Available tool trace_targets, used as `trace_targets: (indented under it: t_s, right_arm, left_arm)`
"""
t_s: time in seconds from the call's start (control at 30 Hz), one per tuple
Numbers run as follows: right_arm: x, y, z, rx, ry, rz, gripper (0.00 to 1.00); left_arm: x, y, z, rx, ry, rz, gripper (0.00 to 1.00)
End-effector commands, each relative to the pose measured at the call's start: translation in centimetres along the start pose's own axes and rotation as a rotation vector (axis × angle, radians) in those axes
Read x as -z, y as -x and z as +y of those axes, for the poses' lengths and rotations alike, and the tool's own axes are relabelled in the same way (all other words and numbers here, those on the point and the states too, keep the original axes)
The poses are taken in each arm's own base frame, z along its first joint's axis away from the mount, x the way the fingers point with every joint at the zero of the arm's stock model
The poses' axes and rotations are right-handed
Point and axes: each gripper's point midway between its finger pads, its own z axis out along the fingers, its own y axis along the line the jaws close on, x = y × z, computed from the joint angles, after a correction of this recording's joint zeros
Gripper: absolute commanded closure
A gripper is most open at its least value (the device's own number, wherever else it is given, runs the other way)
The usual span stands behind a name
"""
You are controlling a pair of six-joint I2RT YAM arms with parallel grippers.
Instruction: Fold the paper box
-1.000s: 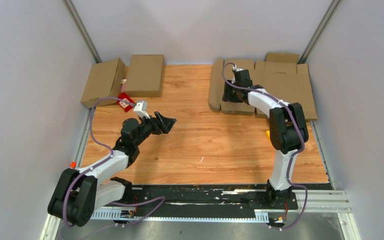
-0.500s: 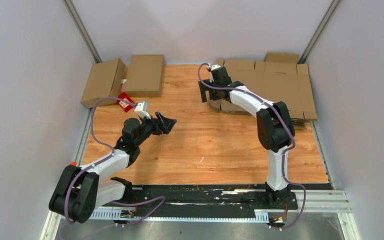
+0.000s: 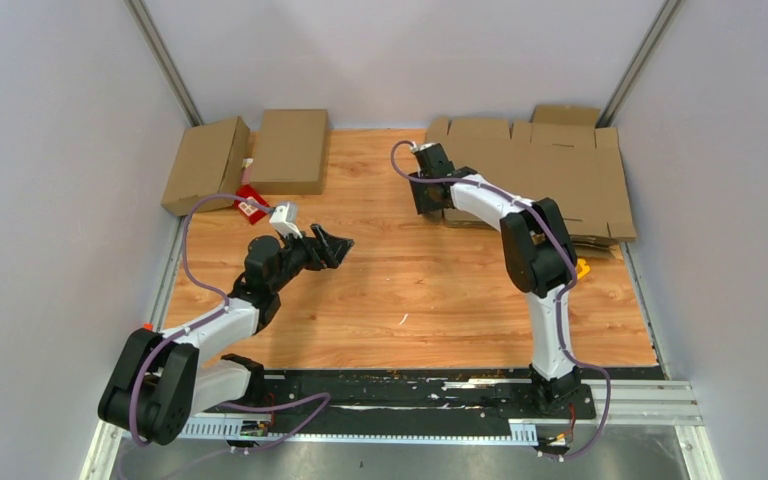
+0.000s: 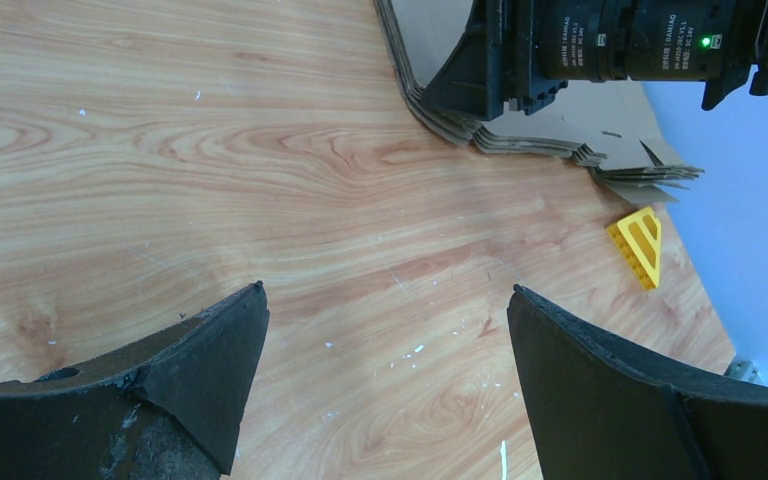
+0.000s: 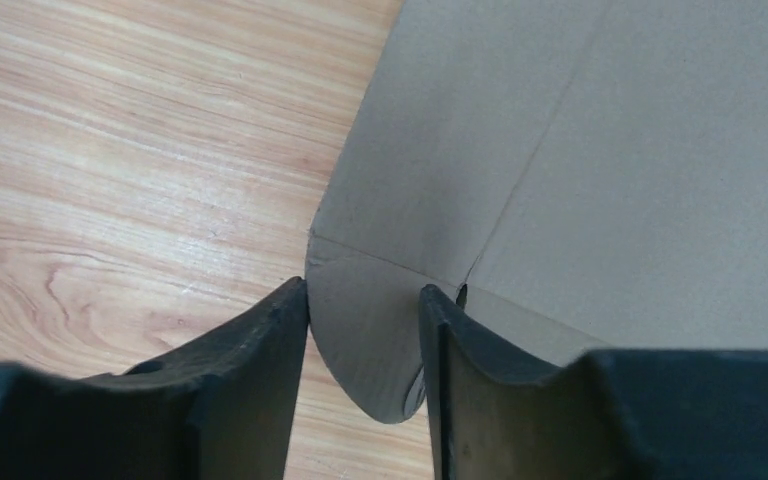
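A stack of flat, unfolded cardboard box sheets point(image 3: 545, 165) lies at the back right of the wooden table. My right gripper point(image 3: 428, 196) is at the stack's near-left corner. In the right wrist view its jaws point(image 5: 365, 290) stand a narrow gap apart, with a rounded flap corner point(image 5: 370, 340) of the top sheet between them; I see no clamping. My left gripper point(image 3: 335, 245) hovers over bare wood at mid-left, wide open and empty point(image 4: 385, 290). The left wrist view shows the stack's edge point(image 4: 505, 145) and the right arm point(image 4: 610, 40) on it.
Two folded brown boxes point(image 3: 205, 165) point(image 3: 290, 150) sit at the back left, with a small red item point(image 3: 250, 203) in front of them. A yellow plastic wedge point(image 3: 580, 268) lies by the stack's near-right edge, also in the left wrist view point(image 4: 640, 245). Grey walls enclose the table.
My right gripper has swung left across the cardboard stack to its near-left corner, and the stack's left flaps now lie flatter. The left arm has barely moved.
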Motion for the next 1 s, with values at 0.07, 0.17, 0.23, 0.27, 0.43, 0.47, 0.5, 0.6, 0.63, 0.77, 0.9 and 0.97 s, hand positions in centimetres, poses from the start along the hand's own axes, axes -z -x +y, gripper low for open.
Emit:
trace_targets:
  t_s: [0.07,0.17,0.23,0.27,0.43,0.47,0.5,0.6,0.63,0.77,0.9,0.97]
  right_arm:
    - [2.6,2.7,-1.2,-0.022,-0.039,-0.096,0.63]
    - [3.2,3.0,-1.3,-0.036,-0.022,-0.108,0.63]
    - [3.4,3.1,-1.4,-0.051,-0.003,-0.111,0.63]
    - [3.5,3.1,-1.5,-0.06,0.004,-0.11,0.63]
    - [4.0,3.1,-2.3,-0.075,-0.008,-0.111,0.64]
    - [4.1,3.1,-2.3,-0.075,-0.011,-0.11,0.64]
    - [4.1,3.1,-2.4,-0.075,-0.015,-0.11,0.64]
    - [4.4,3.2,-2.6,-0.08,-0.022,-0.11,0.73]
    - [4.5,3.2,-2.7,-0.082,-0.024,-0.11,0.75]
    - [4.9,3.3,-3.1,-0.08,-0.043,-0.115,0.91]
    - [5.6,3.4,-3.2,-0.08,-0.041,-0.129,1.0]
    - [6.2,3.6,-2.8,-0.081,-0.013,-0.142,1.0]
  left_arm:
    - [-0.2,2.2,-1.5,-0.041,-0.043,-0.058,0.03]
    - [-0.1,2.3,-1.5,-0.045,-0.043,-0.062,0.03]
    - [-0.1,2.3,-1.6,-0.044,-0.043,-0.062,0.03]
    - [-0.1,2.3,-1.5,-0.044,-0.043,-0.061,0.03]
    - [-0.1,2.3,-1.6,-0.044,-0.043,-0.061,0.03]
    - [-0.1,2.3,-1.6,-0.045,-0.043,-0.062,0.03]
    - [-0.1,2.4,-1.6,-0.046,-0.044,-0.063,0.03]
    - [-0.1,2.3,-1.6,-0.046,-0.043,-0.061,0.03]
    - [-0.1,2.4,-1.6,-0.047,-0.043,-0.063,0.03]
    - [-0.1,2.4,-1.6,-0.047,-0.044,-0.063,0.03]
    - [-0.1,2.4,-1.6,-0.046,-0.044,-0.061,0.03]
    - [-0.1,2.4,-1.6,-0.045,-0.044,-0.061,0.03]
